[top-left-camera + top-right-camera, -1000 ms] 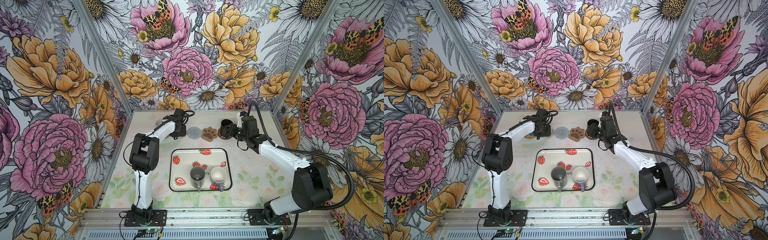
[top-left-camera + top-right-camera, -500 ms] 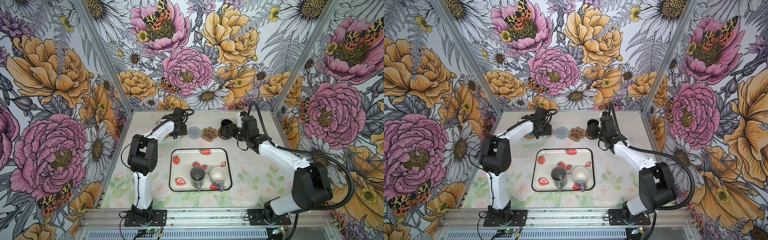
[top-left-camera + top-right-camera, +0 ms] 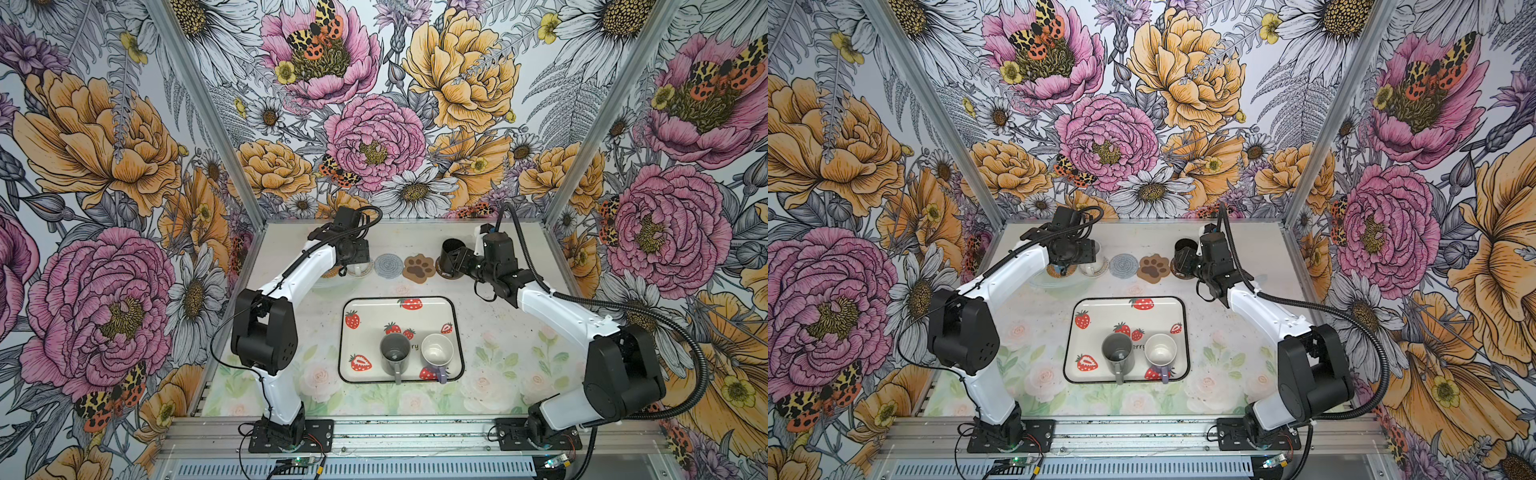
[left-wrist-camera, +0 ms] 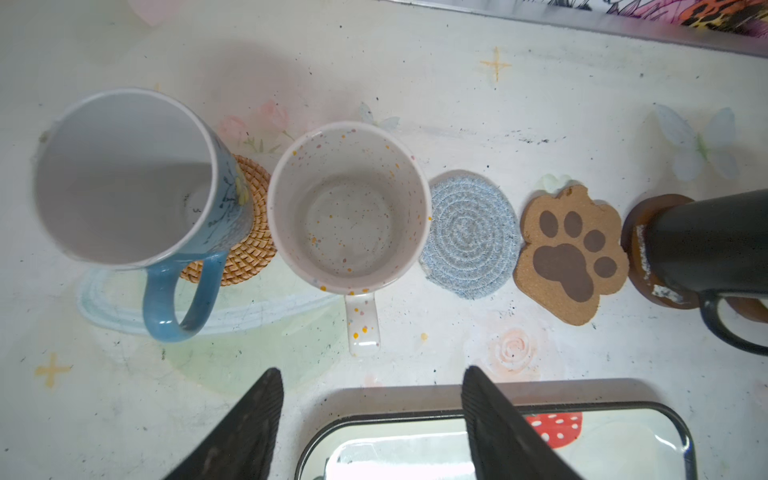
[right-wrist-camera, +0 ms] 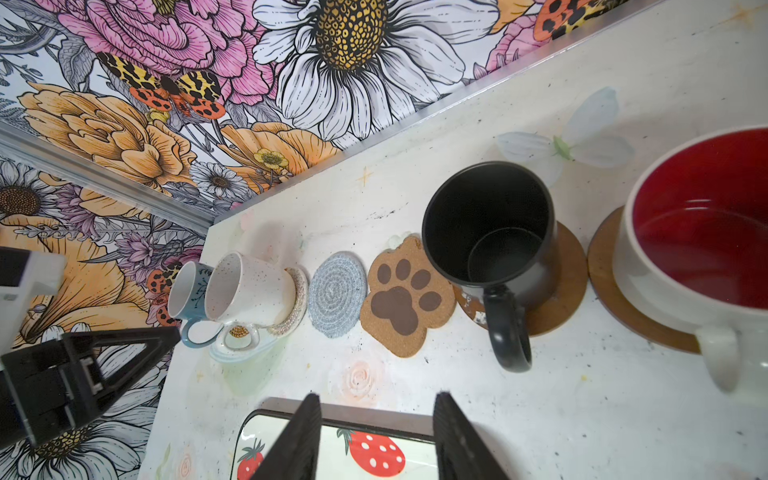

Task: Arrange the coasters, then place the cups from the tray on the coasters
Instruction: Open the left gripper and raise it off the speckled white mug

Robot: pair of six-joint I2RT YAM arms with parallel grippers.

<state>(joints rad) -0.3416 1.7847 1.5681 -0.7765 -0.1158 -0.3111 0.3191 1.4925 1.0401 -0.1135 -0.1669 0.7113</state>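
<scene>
1. While four mugs already sit on coasters beyond the far edge of the tray (image 3: 376,309), the step in hand is, by judgement, to clear the row and reach for the next mug.
2. Locate the work. The grey mug (image 3: 395,353) and the lavender mug (image 3: 437,353) stand upright in the tray's near half, with their handles toward its near edge. The grey-blue coaster (image 4: 469,237) and the paw coaster (image 4: 569,253) lie bare beyond the tray's far edge, between the white mug (image 4: 349,208) and the black mug (image 5: 490,224).
3. Raise each gripper straight up before travelling over the tray, since a sideways sweep is likely to clip a handle.
4. Grip each mug firmly and set it down centred, because the neighbouring mugs stand close.
5. Left gripper (image 4: 372,374): the jaws are apart and hold nothing, and they point down just tray-side of the white mug's handle. The arm extends past the tray's far left corner.
6. Right gripper (image 5: 377,398): the jaws are apart and hold nothing, tray-side of the black mug. The arm extends past the tray's far right corner, with the wrist tilted toward the row.
</scene>
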